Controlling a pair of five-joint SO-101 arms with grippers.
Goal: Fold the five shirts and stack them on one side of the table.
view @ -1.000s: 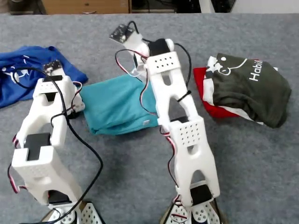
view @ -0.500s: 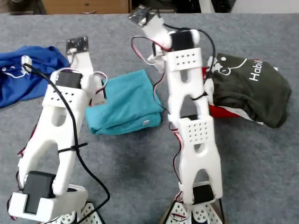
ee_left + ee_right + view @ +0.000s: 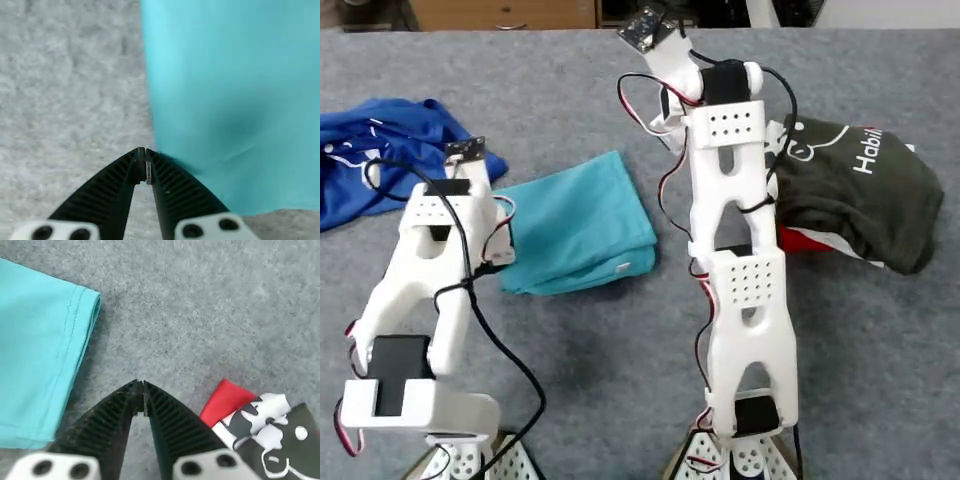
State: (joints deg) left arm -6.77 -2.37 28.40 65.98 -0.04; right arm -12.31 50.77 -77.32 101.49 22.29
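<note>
While teal shirt [image 3: 582,222] lies folded, left gripper [image 3: 145,167] closed, right gripper [image 3: 144,399] closed

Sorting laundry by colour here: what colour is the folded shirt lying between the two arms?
The folded shirt is plain teal; clearest in the high view.

Left arm [image 3: 435,260] back beside the teal shirt [image 3: 582,222].

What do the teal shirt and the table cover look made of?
Teal shirt: soft matte knit, probably cotton jersey, going by the stitched hem and limp folds. Table cover: grey felt or short-pile carpet, by its fuzzy, mottled nap.
</note>
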